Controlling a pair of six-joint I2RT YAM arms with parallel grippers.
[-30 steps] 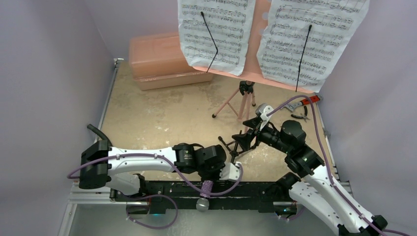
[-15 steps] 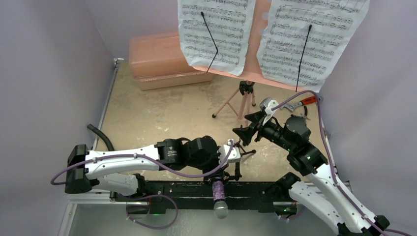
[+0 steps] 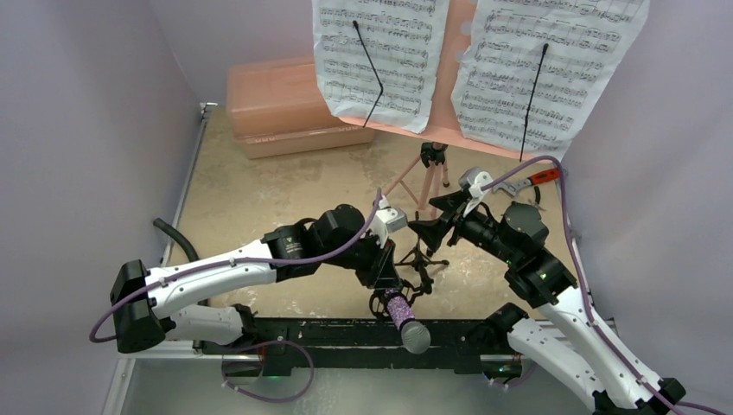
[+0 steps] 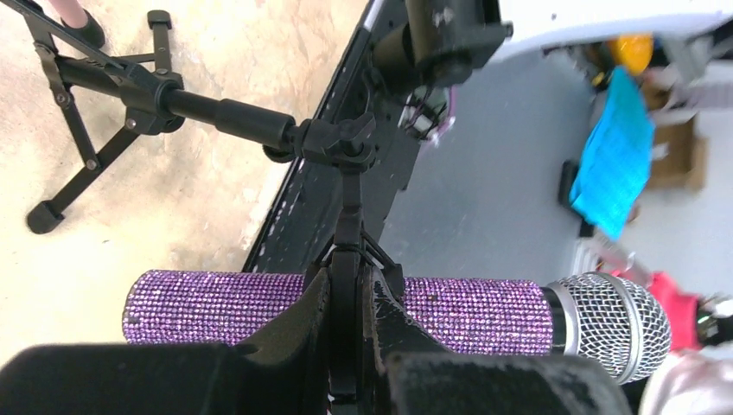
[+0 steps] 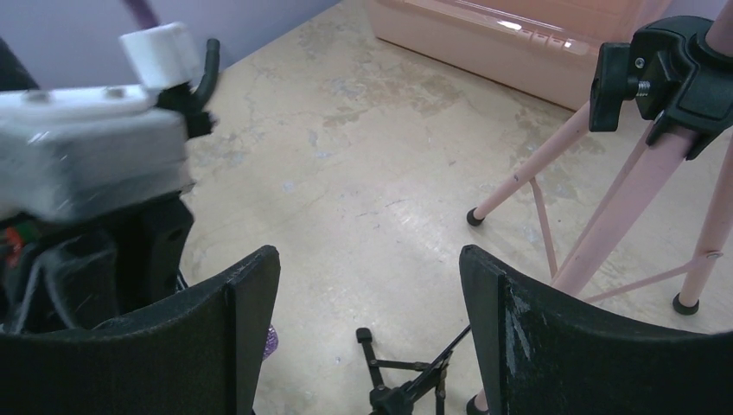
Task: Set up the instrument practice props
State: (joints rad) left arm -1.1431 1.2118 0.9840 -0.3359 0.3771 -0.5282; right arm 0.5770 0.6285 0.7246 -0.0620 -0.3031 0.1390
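Left wrist view: we see the left fingers point(image 4: 298, 337) pinched together on the black clip point(image 4: 346, 259) that rings the purple glitter microphone point(image 4: 484, 316). The small black mic stand point(image 3: 421, 259) has its feet on the counter point(image 3: 259, 207) just nearside of the pink music stand point(image 3: 445, 112). The right fingers point(image 5: 242, 320) stand apart, empty.

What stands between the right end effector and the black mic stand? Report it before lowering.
Nothing visible. The open right end effector hovers over the mic stand, and the table and the stand's legs show between its fingers. The left end effector, shut on the clip carrying the microphone, sits close by to one side.
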